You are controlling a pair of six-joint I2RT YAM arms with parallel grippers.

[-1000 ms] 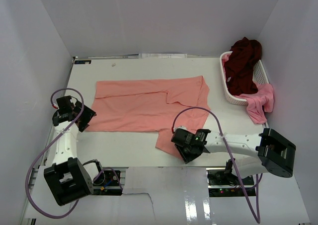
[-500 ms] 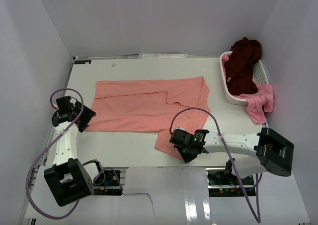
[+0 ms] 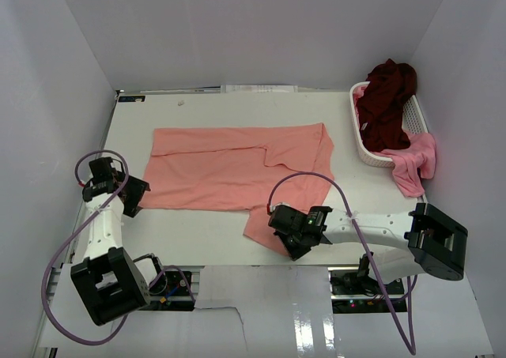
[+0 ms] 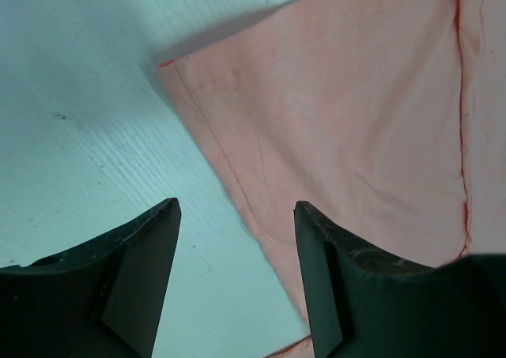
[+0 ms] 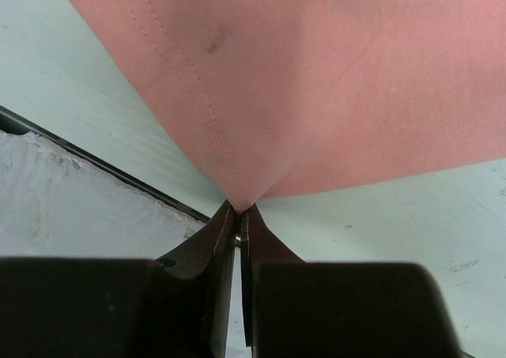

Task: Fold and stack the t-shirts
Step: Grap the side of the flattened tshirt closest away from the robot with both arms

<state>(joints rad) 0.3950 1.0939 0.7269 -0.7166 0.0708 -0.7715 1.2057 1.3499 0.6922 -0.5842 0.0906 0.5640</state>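
Note:
A salmon-pink t-shirt (image 3: 237, 168) lies spread flat across the middle of the table. My right gripper (image 3: 281, 243) is at its near right corner, shut on a pinch of that cloth (image 5: 316, 81), which rises in a cone from the closed tips (image 5: 239, 209). My left gripper (image 3: 136, 195) is open at the shirt's near left corner. In the left wrist view its fingers (image 4: 237, 209) straddle the hem (image 4: 356, 121), well above the table. A dark maroon t-shirt (image 3: 387, 97) is heaped in the basket. A brighter pink one (image 3: 415, 162) hangs over the basket's near rim.
The white slatted basket (image 3: 415, 119) stands at the back right, against the right wall. White walls close in the table (image 3: 198, 224) on the left, back and right. The table's near edge with a dark gap (image 5: 95, 164) lies just below my right gripper.
My right gripper has shut on the shirt's near right corner and drawn it slightly left. My left gripper has shifted a little toward the near edge, still open.

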